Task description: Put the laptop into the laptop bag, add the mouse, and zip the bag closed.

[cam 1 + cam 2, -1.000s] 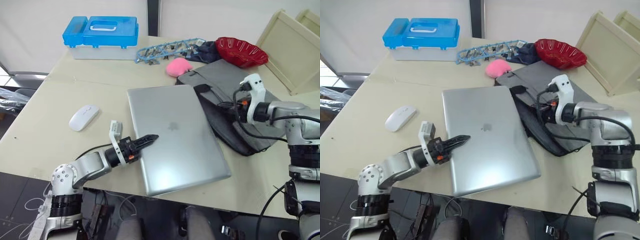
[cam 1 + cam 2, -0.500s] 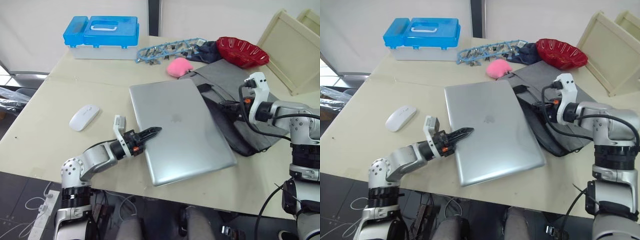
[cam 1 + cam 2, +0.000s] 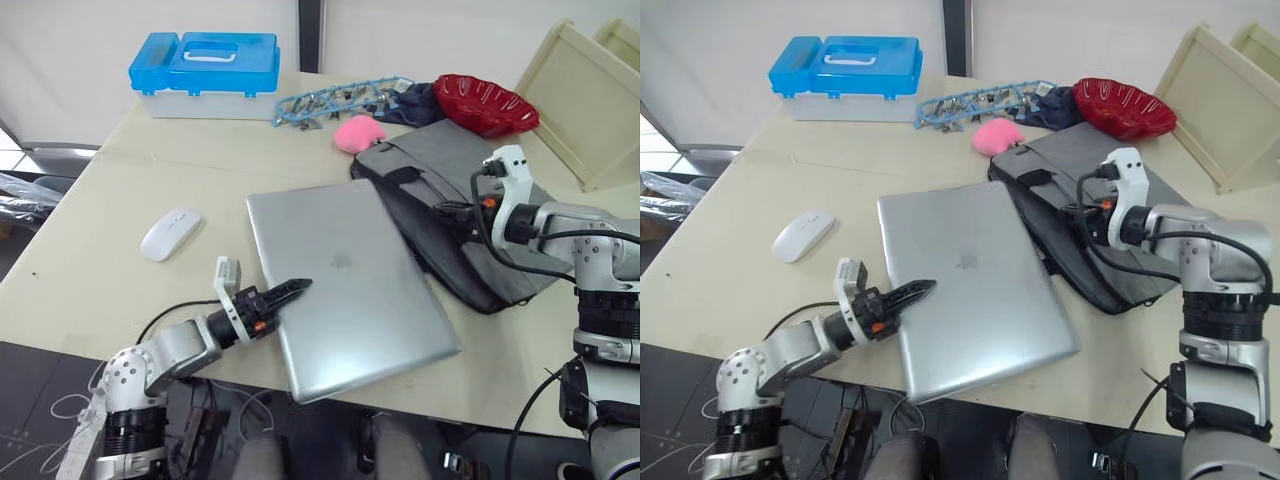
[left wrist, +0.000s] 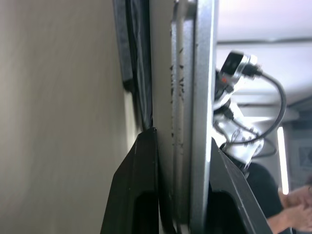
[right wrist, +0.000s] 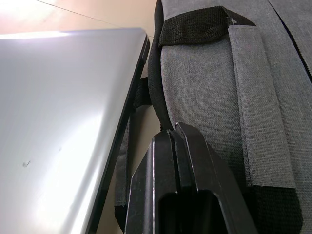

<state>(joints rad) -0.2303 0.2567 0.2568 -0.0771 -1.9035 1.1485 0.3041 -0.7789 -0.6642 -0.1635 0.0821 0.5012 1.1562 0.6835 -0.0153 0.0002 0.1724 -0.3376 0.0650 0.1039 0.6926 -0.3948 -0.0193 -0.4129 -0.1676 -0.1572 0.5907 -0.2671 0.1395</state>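
Observation:
The silver laptop [image 3: 345, 275] is raised a little off the table, its near corner hanging past the front edge. My left gripper [image 3: 295, 288] is shut on its left edge, one finger above and one below [image 4: 183, 139]. The grey laptop bag [image 3: 450, 180] lies to the laptop's right, touching its far right corner. My right gripper [image 5: 174, 129] is shut on the black trim at the bag's left rim, beside a strap handle [image 5: 253, 97]. The white mouse [image 3: 168, 233] rests alone on the table, left of the laptop.
A blue-lidded box [image 3: 205, 70] stands at the back left. A blue rack [image 3: 335, 98], a pink fuzzy object [image 3: 357, 133], a dark cloth [image 3: 415, 100] and a red bowl [image 3: 485, 100] sit behind the bag. Cream frames [image 3: 580, 100] lean at the far right.
The laptop, held by my left gripper, first slid right onto the bag's rim, then came back left and nearer. My right gripper stayed on the bag's rim.

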